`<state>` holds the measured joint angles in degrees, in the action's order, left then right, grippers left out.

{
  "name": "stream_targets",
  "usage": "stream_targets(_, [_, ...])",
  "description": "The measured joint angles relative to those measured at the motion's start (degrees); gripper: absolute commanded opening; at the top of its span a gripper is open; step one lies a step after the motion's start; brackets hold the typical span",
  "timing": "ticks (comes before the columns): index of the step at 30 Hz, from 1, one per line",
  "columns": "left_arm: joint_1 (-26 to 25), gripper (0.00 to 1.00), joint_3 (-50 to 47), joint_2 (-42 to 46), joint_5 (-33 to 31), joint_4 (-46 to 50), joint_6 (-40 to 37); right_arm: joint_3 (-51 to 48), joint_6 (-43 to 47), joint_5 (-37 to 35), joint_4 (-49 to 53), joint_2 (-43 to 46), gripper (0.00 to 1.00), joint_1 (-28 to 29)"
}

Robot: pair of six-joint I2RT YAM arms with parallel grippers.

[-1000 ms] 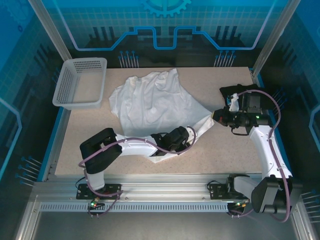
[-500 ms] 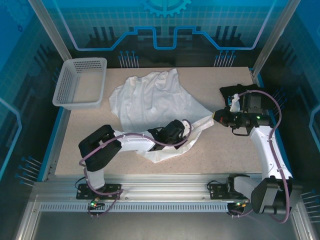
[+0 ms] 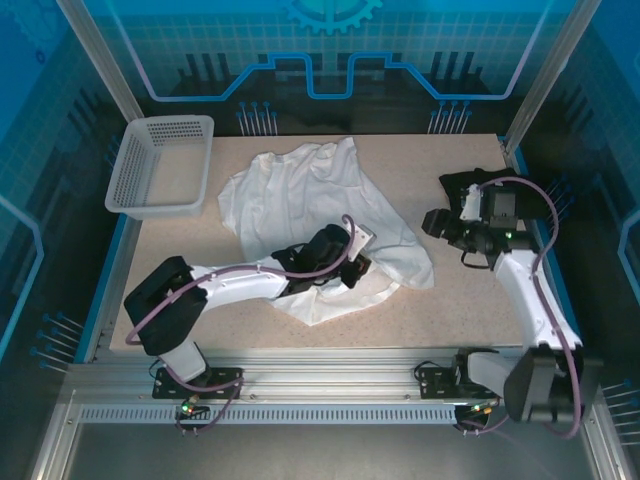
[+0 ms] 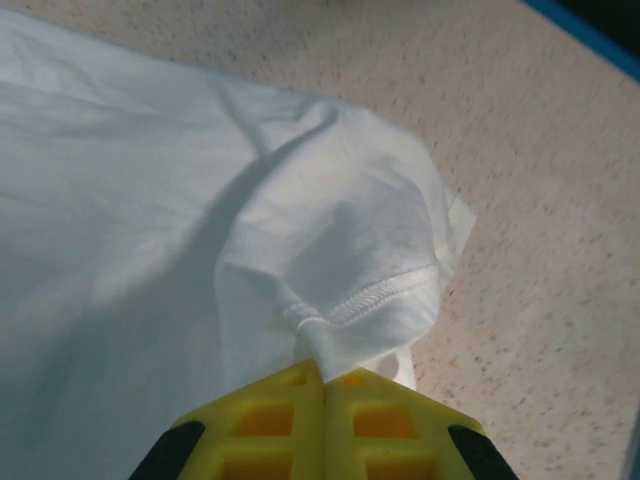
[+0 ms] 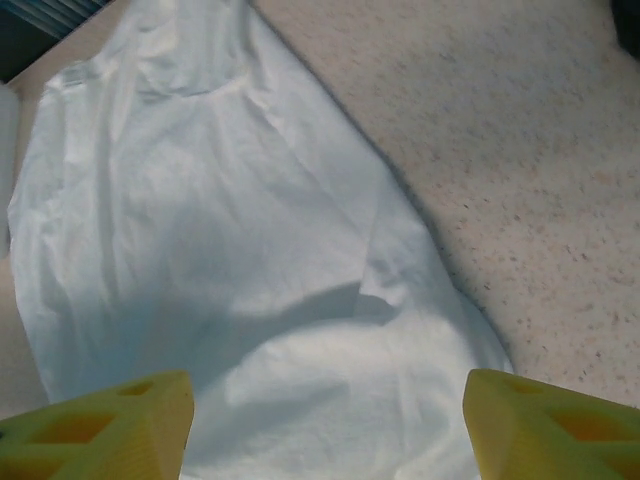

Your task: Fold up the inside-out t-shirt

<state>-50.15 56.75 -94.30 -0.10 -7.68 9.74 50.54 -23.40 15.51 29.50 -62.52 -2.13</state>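
Observation:
The inside-out t-shirt [image 3: 300,200] lies white and wrinkled across the middle of the table. Its near part is bunched under my left arm. My left gripper [image 3: 357,244] sits over the shirt's near right part. In the left wrist view its yellow fingers [image 4: 270,420] are pressed together, shut on a pinch of the stitched hem of the t-shirt [image 4: 380,295]. My right gripper [image 3: 432,222] hovers just right of the shirt's right edge and touches no cloth. In the right wrist view the t-shirt [image 5: 250,250] lies below my right gripper [image 5: 330,425], whose jaws stand wide apart with nothing between them.
A white mesh basket [image 3: 160,165] stands at the back left corner. A dark item [image 3: 455,182] lies at the right edge behind my right arm. Bare speckled tabletop [image 3: 450,290] spreads right of the shirt and along the near edge. Blue rails border the table.
My right gripper opened and let go of the shirt's right corner, which dropped flat onto the table. My left gripper rose and shut on the hem.

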Motion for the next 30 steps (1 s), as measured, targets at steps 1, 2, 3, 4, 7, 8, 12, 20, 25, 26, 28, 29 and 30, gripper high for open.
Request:
stream_targets(1, [0.6, 0.0, 0.2, 0.9, 0.4, 0.7, 1.0, -1.9, 0.6, -0.4, -0.7, 3.6, 0.7, 2.2])
stream_targets(2, [1.2, 0.0, 0.3, 1.7, 0.9, 1.4, 1.8, -4.1, 0.9, -0.6, -1.7, 7.1, 0.68, 4.6])
stream_targets(3, [2.0, 0.0, 0.4, 2.8, 1.6, 2.4, 2.8, -6.9, 1.0, -0.6, -3.2, 11.1, 0.68, 7.5])
stream_targets(4, [3.0, 0.0, 0.6, 3.7, 2.4, 3.5, 3.9, -9.9, 1.0, -0.6, -5.1, 14.5, 0.68, 10.4])
stream_targets(7, [6.1, 0.0, 1.2, 6.4, 5.4, 6.4, 6.7, -20.9, 1.0, -1.7, -12.4, 22.5, 0.67, 20.7])
stream_targets(8, [7.0, 0.0, 1.4, 7.1, 6.3, 7.1, 7.2, -23.6, 1.2, -2.4, -14.0, 23.6, 0.67, 23.4])
stream_targets(12, [9.9, 0.0, 1.7, 10.3, 10.8, 9.2, 9.4, -30.7, 2.4, -6.2, -19.7, 25.0, 0.67, 30.7])
stream_targets(20, [11.6, 0.0, 2.5, 13.5, 15.6, 13.6, 11.5, -30.2, 5.6, -8.2, -29.8, 18.0, 0.58, 35.7])
stream_targets(25, [11.6, 0.0, 4.2, 15.3, 16.5, 16.3, 12.0, -30.2, 11.1, -12.5, -36.9, 9.9, 0.49, 44.2])
stream_targets(26, [11.6, 0.0, 4.6, 15.7, 16.7, 16.8, 12.1, -30.2, 12.4, -13.2, -38.6, 8.3, 0.48, 45.5])
stream_targets(28, [11.6, 0.0, 5.6, 16.9, 16.9, 18.0, 12.5, -30.2, 15.8, -14.9, -43.2, 3.9, 0.46, 47.9])
stream_targets(29, [11.6, 0.0, 6.0, 17.5, 17.0, 18.4, 12.5, -30.2, 17.1, -15.8, -45.2, 1.6, 0.46, 48.7])
stream_targets(30, [11.6, 0.0, 6.7, 18.1, 17.1, 19.1, 12.5, -30.2, 18.9, -16.8, -47.8, -1.3, 0.45, 49.4])
